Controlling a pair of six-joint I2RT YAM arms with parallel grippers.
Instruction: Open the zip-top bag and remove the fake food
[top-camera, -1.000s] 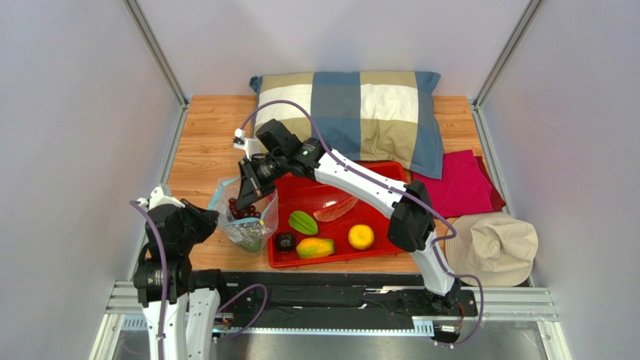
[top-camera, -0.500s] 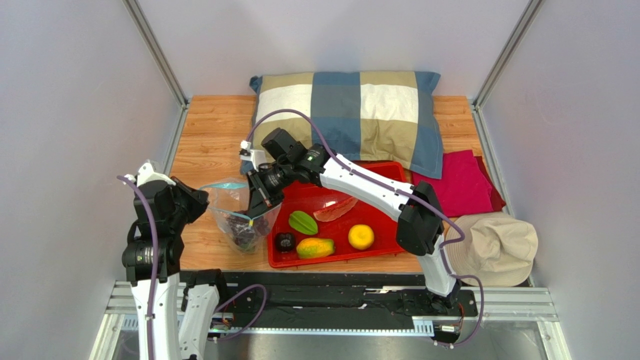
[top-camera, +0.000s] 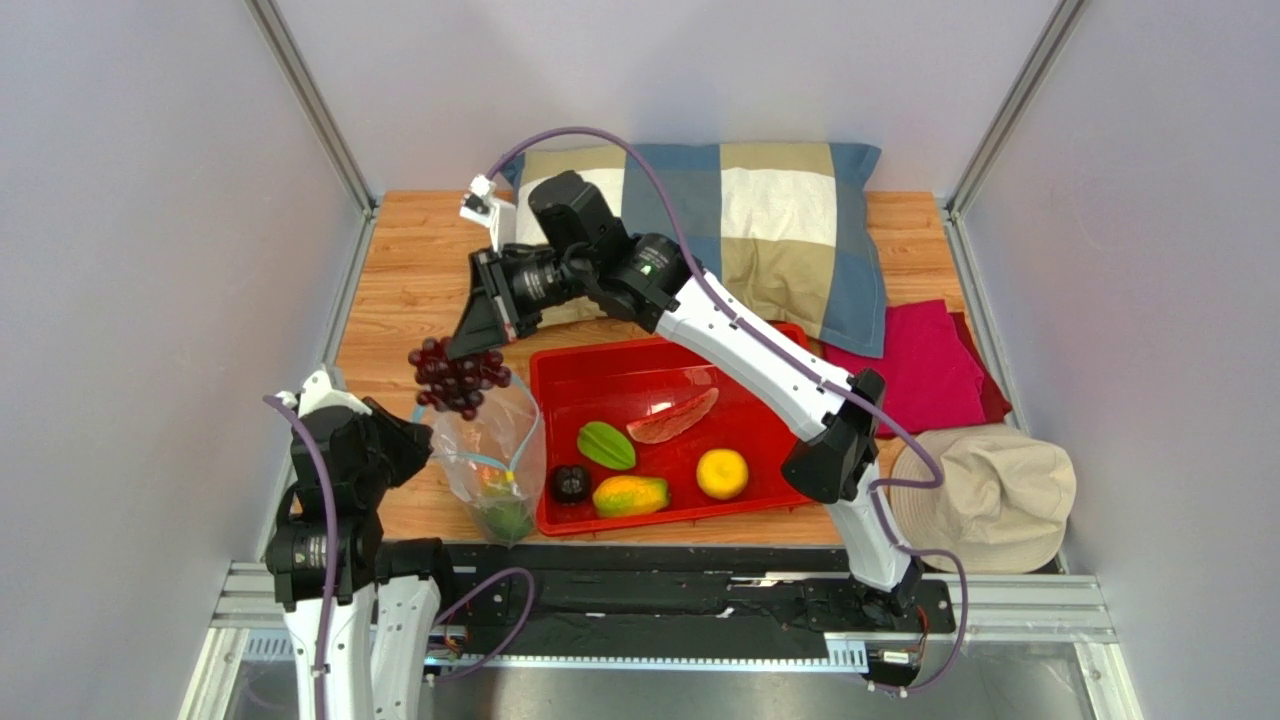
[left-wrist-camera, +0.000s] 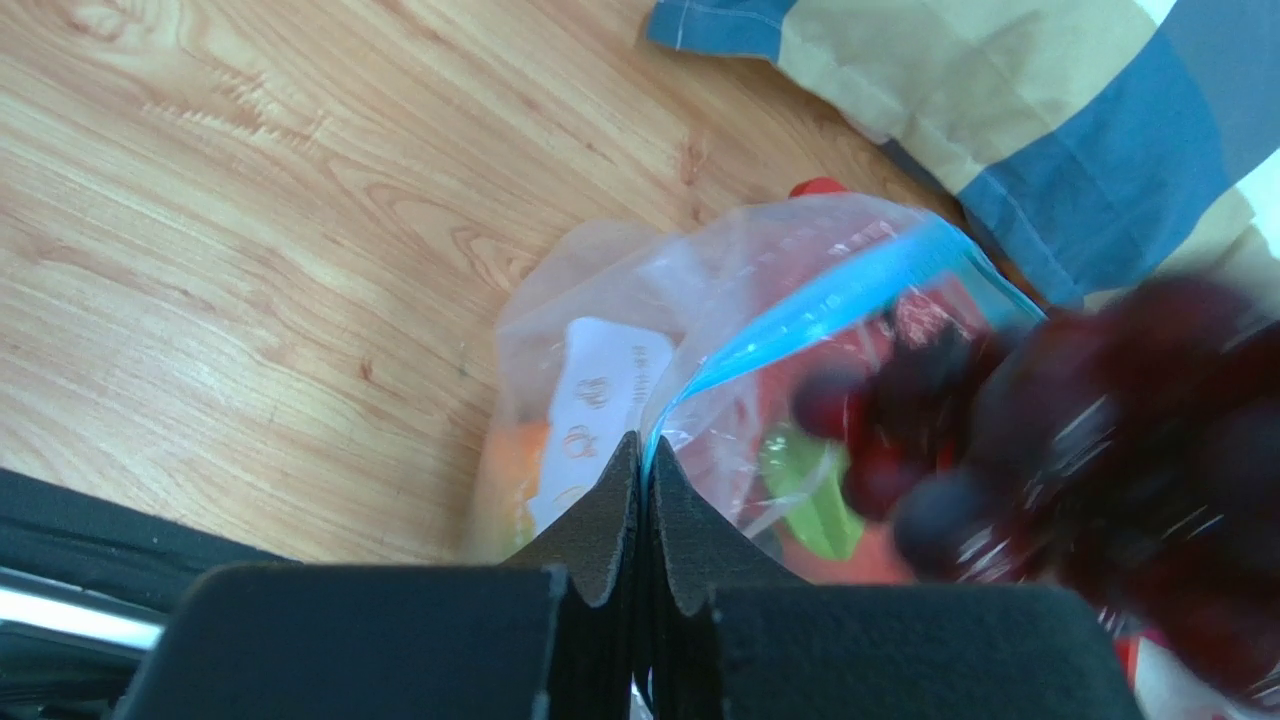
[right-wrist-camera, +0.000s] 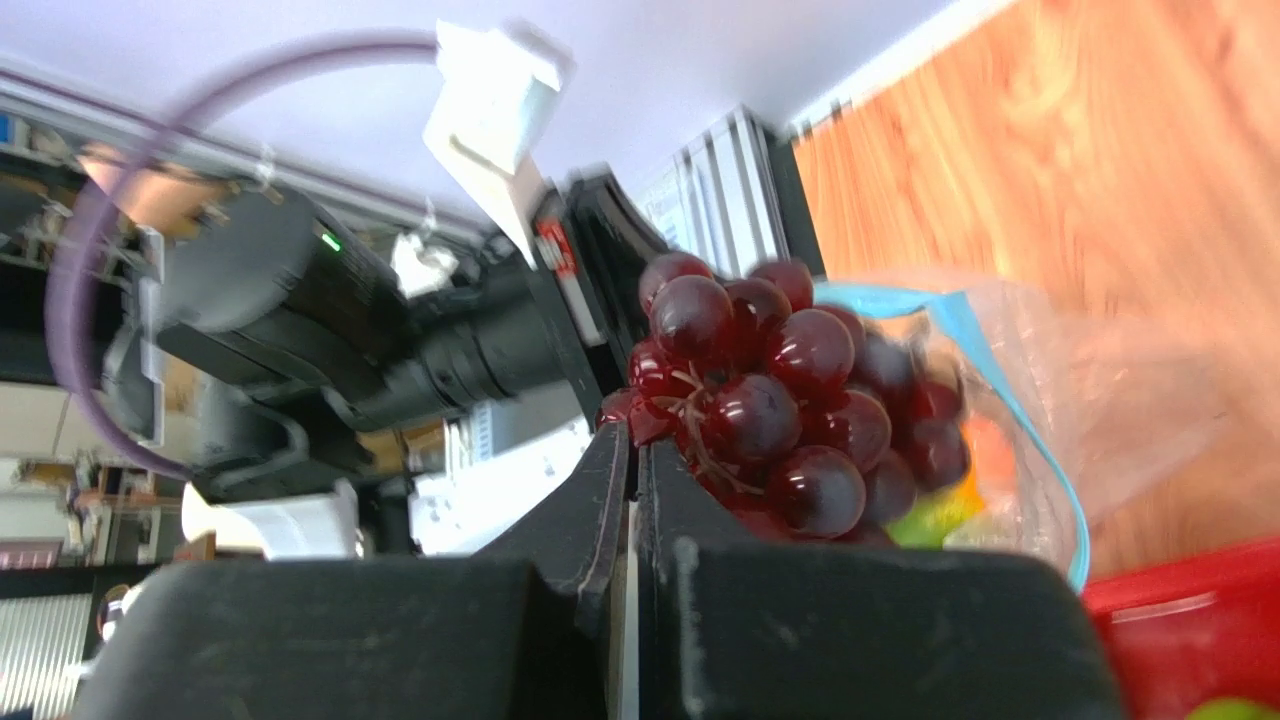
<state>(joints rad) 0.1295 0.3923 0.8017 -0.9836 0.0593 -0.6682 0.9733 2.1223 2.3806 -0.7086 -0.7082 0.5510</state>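
The clear zip-top bag (top-camera: 492, 455) stands open on the wood table, left of the red tray. My left gripper (top-camera: 418, 446) is shut on its blue zip edge (left-wrist-camera: 781, 323). Inside the bag (left-wrist-camera: 601, 375) I see green and orange pieces of fake food. My right gripper (top-camera: 470, 339) hangs above the bag's mouth, shut on the stem of a purple grape bunch (top-camera: 455, 377), which dangles clear of the bag. In the right wrist view the grapes (right-wrist-camera: 766, 405) hang just past the jaws, with the bag (right-wrist-camera: 1037, 405) below them.
The red tray (top-camera: 751, 348) holds a green star fruit (top-camera: 606, 444), a pink meat slice (top-camera: 672, 416), a yellow-orange citrus (top-camera: 721, 474), a mango (top-camera: 630, 495) and a dark round fruit (top-camera: 568, 483). A plaid pillow (top-camera: 706, 210), a magenta cloth (top-camera: 924, 368) and a beige hat (top-camera: 984, 495) lie behind and to the right.
My right gripper has risen out of the bag's mouth, lifting the grape bunch up and back. The left arm lifted briefly, then came back down, still holding the bag's edge.
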